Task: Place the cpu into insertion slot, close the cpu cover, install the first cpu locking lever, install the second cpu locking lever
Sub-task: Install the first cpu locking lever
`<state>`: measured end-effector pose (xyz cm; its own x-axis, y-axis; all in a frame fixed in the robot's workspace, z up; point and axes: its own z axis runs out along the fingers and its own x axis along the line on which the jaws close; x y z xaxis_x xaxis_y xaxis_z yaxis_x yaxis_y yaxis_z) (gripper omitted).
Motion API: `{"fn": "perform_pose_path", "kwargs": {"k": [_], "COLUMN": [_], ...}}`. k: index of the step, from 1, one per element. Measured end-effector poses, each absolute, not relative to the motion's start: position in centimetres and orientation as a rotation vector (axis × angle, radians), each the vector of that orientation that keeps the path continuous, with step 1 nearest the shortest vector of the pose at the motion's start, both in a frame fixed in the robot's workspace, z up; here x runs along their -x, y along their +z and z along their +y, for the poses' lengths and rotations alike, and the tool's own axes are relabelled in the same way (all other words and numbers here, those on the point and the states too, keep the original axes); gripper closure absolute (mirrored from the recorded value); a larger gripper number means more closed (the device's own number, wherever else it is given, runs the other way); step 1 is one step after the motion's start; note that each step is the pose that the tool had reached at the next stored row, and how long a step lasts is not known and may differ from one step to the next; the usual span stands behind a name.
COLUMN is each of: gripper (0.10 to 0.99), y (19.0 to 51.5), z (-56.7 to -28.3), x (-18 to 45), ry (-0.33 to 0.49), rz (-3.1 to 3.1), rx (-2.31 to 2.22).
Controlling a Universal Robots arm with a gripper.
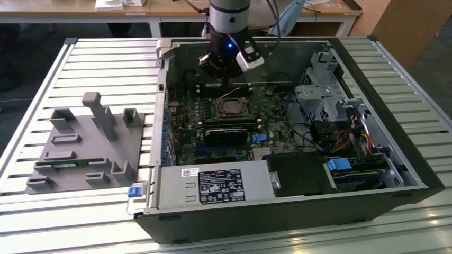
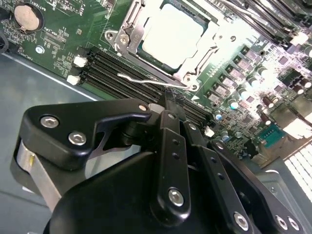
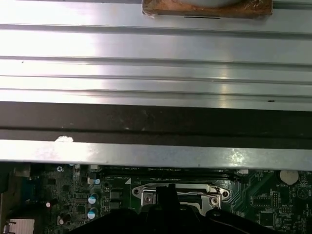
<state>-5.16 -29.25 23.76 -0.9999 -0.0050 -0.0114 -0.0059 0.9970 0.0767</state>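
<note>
The cpu (image 2: 170, 34), a square chip with a bright silver top, lies in the insertion slot (image 2: 140, 48) on the green board. The silver cpu cover (image 2: 127, 36) is down around it and frames its top. A thin wire locking lever (image 2: 139, 79) runs along the socket's side nearest the gripper. My gripper (image 2: 170, 100) is shut, with its black fingers (image 2: 168, 146) meeting at the tip right beside that lever's inner end. In the exterior view the gripper (image 1: 224, 84) hangs inside the case just behind the socket with the cpu (image 1: 232, 109). The gripper (image 3: 168, 192) sits in front of the socket frame in the first wrist view.
Long black memory slots (image 2: 122, 73) lie between gripper and socket. The case's back wall (image 3: 146, 117) is close behind the arm. A labelled power supply box (image 1: 211, 186) and a drive cage (image 1: 321, 95) fill the case's front and right. A grey fixture (image 1: 84, 148) stands on the slatted table.
</note>
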Motion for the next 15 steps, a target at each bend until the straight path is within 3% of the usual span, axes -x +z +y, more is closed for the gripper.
{"fn": "perform_pose_path", "kwargs": {"k": [15], "gripper": [0.98], "y": [22.9], "z": [-28.96], "x": [4.34], "ry": [0.12], "rz": [3.128], "rx": [0.008]}}
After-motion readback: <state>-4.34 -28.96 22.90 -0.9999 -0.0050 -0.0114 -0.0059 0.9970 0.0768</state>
